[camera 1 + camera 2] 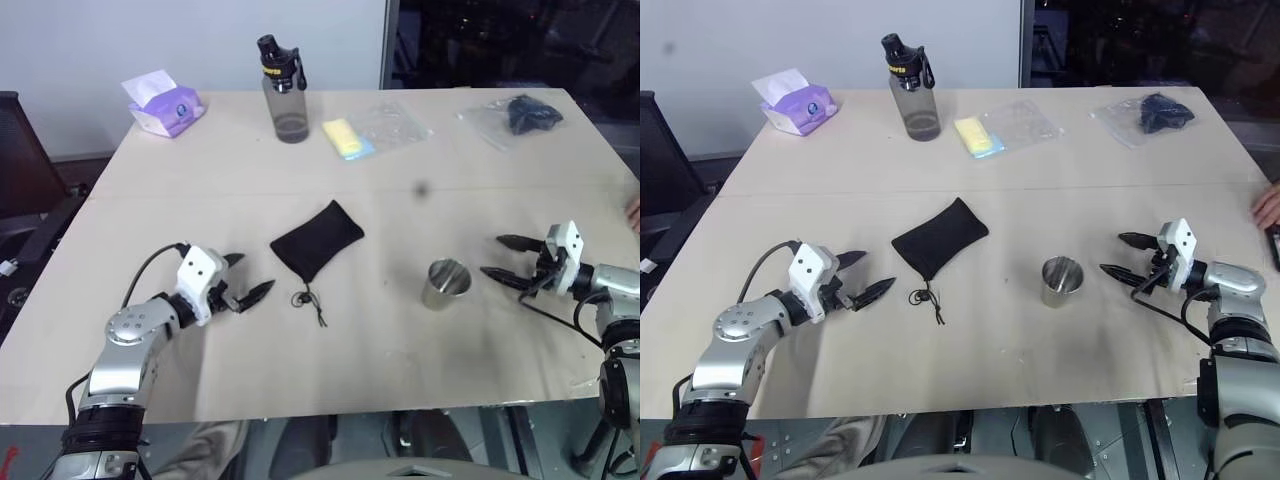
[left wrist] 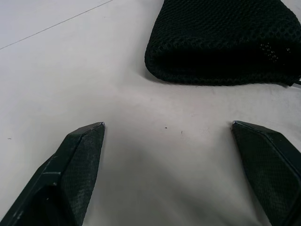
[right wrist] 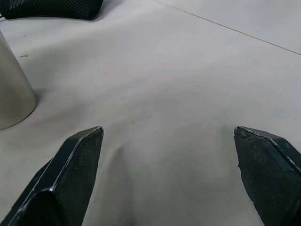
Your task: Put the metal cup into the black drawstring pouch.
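The metal cup [image 1: 445, 284] stands upright and open-topped on the table, right of centre; its side also shows in the right wrist view as the metal cup [image 3: 11, 96]. The black drawstring pouch [image 1: 316, 240] lies flat near the middle, its cord and toggle [image 1: 306, 298] trailing toward the front edge. My left gripper [image 1: 246, 280] is open just left of the pouch, with nothing between its fingers. My right gripper [image 1: 508, 260] is open a short way right of the cup, pointing at it and also empty. The pouch [image 2: 225, 42] lies close ahead in the left wrist view.
At the back of the table [image 1: 200, 190] stand a grey bottle with a black cap [image 1: 284, 90], a purple tissue pack [image 1: 165, 105], a yellow item by a clear bag [image 1: 350, 138] and a clear bag with a dark item [image 1: 520, 116]. A person's hand [image 1: 1268, 208] shows at the right edge.
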